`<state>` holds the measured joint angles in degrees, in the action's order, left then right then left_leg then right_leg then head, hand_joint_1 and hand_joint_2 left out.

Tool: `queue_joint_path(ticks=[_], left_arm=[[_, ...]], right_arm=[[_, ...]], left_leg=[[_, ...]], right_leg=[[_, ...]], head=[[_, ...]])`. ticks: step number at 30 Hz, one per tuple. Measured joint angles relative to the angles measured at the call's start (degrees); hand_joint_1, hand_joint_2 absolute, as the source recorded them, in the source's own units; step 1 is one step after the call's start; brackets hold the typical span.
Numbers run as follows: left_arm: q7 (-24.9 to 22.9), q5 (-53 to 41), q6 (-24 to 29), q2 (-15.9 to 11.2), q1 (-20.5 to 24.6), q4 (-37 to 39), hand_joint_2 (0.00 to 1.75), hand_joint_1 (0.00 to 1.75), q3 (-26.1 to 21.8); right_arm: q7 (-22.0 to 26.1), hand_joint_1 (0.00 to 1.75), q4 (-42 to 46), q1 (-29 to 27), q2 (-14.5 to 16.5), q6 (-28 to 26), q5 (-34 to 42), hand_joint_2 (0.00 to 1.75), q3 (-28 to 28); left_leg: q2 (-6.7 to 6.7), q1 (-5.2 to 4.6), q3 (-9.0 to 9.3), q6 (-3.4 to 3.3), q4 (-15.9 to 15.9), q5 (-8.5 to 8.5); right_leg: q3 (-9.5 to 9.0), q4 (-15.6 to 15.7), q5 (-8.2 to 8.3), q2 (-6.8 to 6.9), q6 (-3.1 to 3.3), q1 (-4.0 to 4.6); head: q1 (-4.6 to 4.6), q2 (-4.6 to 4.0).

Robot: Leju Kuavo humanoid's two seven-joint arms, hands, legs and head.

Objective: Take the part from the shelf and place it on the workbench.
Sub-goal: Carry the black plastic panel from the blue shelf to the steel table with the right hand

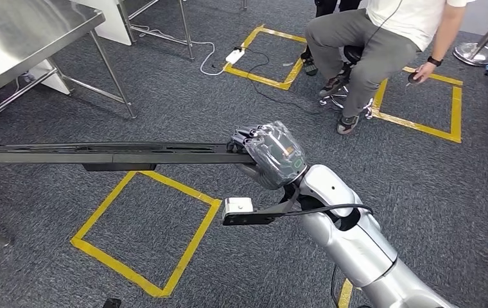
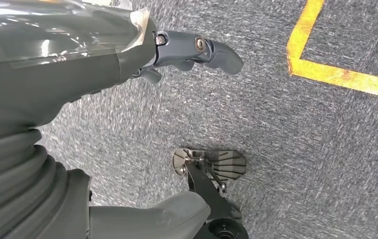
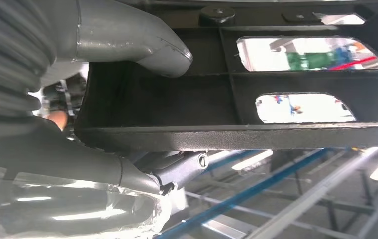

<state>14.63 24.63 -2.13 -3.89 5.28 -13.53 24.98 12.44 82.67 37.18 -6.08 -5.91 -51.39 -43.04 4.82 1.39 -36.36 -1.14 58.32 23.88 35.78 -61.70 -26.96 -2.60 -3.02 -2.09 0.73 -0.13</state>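
- Right hand (image 1: 272, 154): closed around one end of a long black frame part (image 1: 100, 153), seen at centre of the head view. In the right wrist view the thumb (image 3: 142, 42) lies on one face of the part's end and the darker fingers (image 3: 177, 169) wrap under the opposite edge.
- Frame part: held roughly level, extending from the hand to the left edge of the head view, clear of the carpet. The right wrist view shows a ribbed black structure with cut-out windows (image 3: 304, 107). It touches neither shelf nor bench, so judge the step in hand as the carry.
- Left hand (image 2: 197, 50): hangs over the grey carpet with fingers loosely extended and nothing between them.
- Steel workbench (image 1: 29, 32): upper left of the head view, its legs (image 1: 110, 70) on the carpet, well apart from the part.
- Surroundings: yellow floor-tape squares (image 1: 145, 231) below the part; a seated person (image 1: 383, 45) at upper right with a cable and power strip (image 1: 235, 56) nearby.
- Procedure advice: the grip is at one end only, so the free end will tend to droop and swing. Keep the wrist firm and turn slowly.
- Approach with the free end leading over the bench top, above its edge, and clear of the legs.
- Lower until the part rests flat before releasing.
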Motion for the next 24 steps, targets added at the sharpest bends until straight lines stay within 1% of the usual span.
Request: queue_joint_path(ticks=[1,2,3,4,5,6,7,8,9,10,11,12,13,14,15,16,17,18,19,20,21,22,23,24], left_arm=[[0.0,0.0,0.0,0.0,0.0,0.0,1.75,0.00,0.0],[0.1,-0.1,0.0,-0.1,-0.1,0.0,1.75,0.00,0.0],[0.1,-0.1,0.0,-0.1,-0.2,0.0,1.75,0.00,0.0],[0.1,-0.1,0.0,0.0,-0.3,0.0,1.75,0.00,0.0],[0.1,-0.2,0.0,0.0,-0.5,0.0,1.75,0.00,0.0],[0.1,-0.2,-0.1,0.0,-0.5,0.0,1.75,0.00,0.0],[0.1,-0.3,-0.1,0.0,-0.4,0.0,1.75,0.00,0.0],[0.1,-0.3,-0.1,0.0,-0.3,0.0,1.75,0.00,0.0],[0.0,-0.3,-0.1,0.0,-0.3,0.0,1.75,0.00,0.0],[0.0,-0.3,-0.1,0.0,-0.3,0.0,1.75,0.00,0.0],[0.0,-0.4,-0.1,0.0,-0.3,0.0,1.75,0.00,0.0],[0.0,-0.4,-0.1,0.0,-0.3,0.0,1.75,0.00,0.0],[0.0,-0.4,-0.1,0.0,-0.3,0.0,1.75,0.00,0.0],[0.0,-0.4,-0.1,-0.1,-0.3,0.0,1.75,0.00,0.0],[-0.1,-0.4,-0.1,-0.1,-0.2,0.0,1.75,0.00,0.0],[-0.1,-0.4,-0.1,-0.1,-0.2,0.0,1.75,0.00,0.0],[-0.1,-0.4,-0.1,-0.2,-0.1,0.0,1.75,0.00,0.0],[-0.1,-0.4,-0.1,-0.2,-0.1,0.0,1.75,0.00,0.0],[-0.1,-0.4,-0.1,-0.3,-0.2,0.0,1.75,0.00,0.0],[-0.1,-0.4,-0.1,-0.3,-0.2,0.0,1.75,0.00,0.0],[-0.1,-0.3,-0.1,-0.3,-0.2,0.0,1.75,0.00,0.0],[-0.2,-0.3,-0.1,-0.2,-0.1,0.0,1.75,0.00,0.0],[-0.2,-0.3,-0.1,-0.2,-0.1,0.0,1.75,0.00,0.0],[-0.2,-0.3,-0.1,-0.2,0.0,0.0,1.75,0.00,0.0]], right_arm=[[0.0,1.66,0.1,0.0,0.0,0.0,0.0,1.75,0.0],[0.0,1.66,0.1,-0.1,0.0,0.0,0.0,1.75,0.0],[0.0,1.66,0.1,-0.1,0.0,0.0,0.0,1.75,0.0],[0.0,1.66,0.2,-0.1,0.0,0.1,0.0,1.75,0.1],[0.0,1.66,0.2,-0.2,0.1,0.1,0.0,1.75,0.1],[0.0,1.66,0.3,-0.2,0.1,0.1,0.0,1.75,0.1],[0.0,1.66,0.4,-0.2,0.2,0.1,0.0,1.75,0.1],[0.0,1.66,0.5,-0.2,0.2,0.2,0.0,1.75,0.2],[0.0,1.66,0.6,-0.3,0.2,0.2,0.0,1.75,0.2],[0.0,1.66,0.6,-0.4,0.2,0.3,0.0,1.75,0.2],[0.0,1.66,0.6,-0.5,0.2,0.4,0.0,1.75,0.2],[0.0,1.66,0.6,-0.6,0.2,0.5,-0.1,1.75,0.2],[0.0,1.66,0.7,-0.6,0.2,0.6,-0.1,1.75,0.2],[0.0,1.66,0.7,-0.6,0.3,0.6,-0.1,1.75,0.2],[0.0,1.66,0.8,-0.6,0.3,0.6,-0.1,1.75,0.3],[0.0,1.66,0.9,-0.6,0.3,0.7,0.0,1.75,0.3],[0.0,1.66,0.9,-0.5,0.3,0.7,0.0,1.75,0.3],[0.0,1.66,1.0,-0.5,0.3,0.7,0.0,1.75,0.3],[0.0,1.66,1.0,-0.5,0.3,0.7,0.0,1.75,0.3],[0.0,1.66,1.0,-0.5,0.3,0.7,0.0,1.75,0.3],[0.0,1.66,1.1,-0.5,0.3,0.7,0.0,1.75,0.4],[0.0,1.66,1.2,-0.5,0.3,0.7,0.0,1.75,0.4],[0.0,1.66,1.2,-0.6,0.2,0.7,0.0,1.75,0.4],[0.0,1.66,1.2,-0.7,0.1,0.7,0.0,1.75,0.4]], left_leg=[[0.55,0.07,-0.31,0.49,0.1,-0.07],[1.08,0.15,-0.62,0.98,0.1,-0.23],[1.58,0.32,-0.82,1.42,-0.1,-0.48],[1.52,0.45,-0.98,1.77,-0.1,-0.53],[0.64,0.45,-1.30,2.03,0.4,-0.09],[-0.69,0.38,-2.02,2.20,1.9,0.96],[-2.31,0.31,-3.23,2.28,4.7,2.66],[-3.58,0.21,-4.84,2.35,8.5,4.63],[-4.14,0.21,-6.50,2.37,12.3,6.34],[-4.39,0.21,-7.68,2.33,15.2,7.33],[-4.51,0.19,-7.93,2.21,16.1,7.31],[-4.62,0.13,-7.04,2.00,14.7,6.31],[-5.05,-0.05,-5.04,1.63,11.3,4.59],[-6.07,-0.39,-2.69,1.17,7.1,3.12],[-7.00,-0.83,-0.76,0.73,3.6,2.02],[-7.71,-1.26,0.47,0.36,1.2,1.46],[-7.97,-1.62,0.81,0.12,0.3,1.44],[-7.50,-1.81,0.72,-0.08,0.2,1.31],[-6.96,-1.71,0.85,-0.35,-0.2,1.04],[-6.49,-1.59,1.11,-0.62,-0.6,0.73],[-6.03,-1.38,1.41,-0.94,-1.2,0.37],[-5.54,-1.13,1.68,-1.19,-1.6,0.06],[-5.01,-1.07,1.72,-1.31,-1.7,-0.07],[-4.42,-0.99,1.68,-1.41,-1.8,-0.15]], right_leg=[[-0.82,1.8,0.52,-0.85,-0.03,-0.09],[-1.11,2.3,0.59,-1.24,0.19,0.04],[-1.10,2.4,0.70,-0.81,0.58,0.24],[-1.14,2.5,0.89,-0.23,0.97,0.25],[-1.21,2.7,1.10,0.32,1.39,0.22],[-1.26,2.9,1.28,0.95,1.89,0.21],[-1.31,3.0,1.36,1.57,2.35,0.32],[-1.31,3.1,1.34,2.19,2.67,0.59],[-1.30,3.0,1.29,2.85,2.92,0.87],[-1.30,3.0,1.25,3.50,3.02,1.11],[-1.30,3.0,1.22,4.10,3.06,1.32],[-1.32,3.0,1.20,4.67,3.09,1.50],[-1.36,3.0,1.18,5.19,3.11,1.64],[-1.40,3.1,1.15,5.66,3.13,1.75],[-1.38,3.0,1.13,6.14,3.13,1.96],[-1.35,3.0,1.11,6.60,3.13,2.10],[-1.31,3.0,1.10,7.10,3.11,2.20],[-1.33,3.1,1.12,7.60,3.06,2.28],[-1.31,3.1,1.00,7.98,2.96,2.36],[-1.23,2.8,0.69,7.71,2.83,2.34],[-0.78,1.6,-0.06,6.80,2.79,2.33],[0.24,-0.7,-1.30,5.57,2.80,2.27],[1.68,-4.1,-2.78,4.25,2.88,2.04],[3.41,-8.0,-4.27,3.44,2.91,1.92]], head=[[0.00,0.00],[0.00,0.00],[0.03,0.00],[0.01,0.00],[0.13,0.00],[0.26,0.00],[0.38,0.00],[0.48,0.00],[0.49,0.00],[0.48,0.00],[0.48,0.00],[0.49,0.00],[0.48,0.00],[0.48,0.00],[0.46,0.00],[0.45,0.00],[0.44,0.00],[0.45,0.00],[0.45,0.00],[0.43,0.00],[0.40,0.00],[0.32,0.00],[0.25,0.00],[0.20,0.00]])
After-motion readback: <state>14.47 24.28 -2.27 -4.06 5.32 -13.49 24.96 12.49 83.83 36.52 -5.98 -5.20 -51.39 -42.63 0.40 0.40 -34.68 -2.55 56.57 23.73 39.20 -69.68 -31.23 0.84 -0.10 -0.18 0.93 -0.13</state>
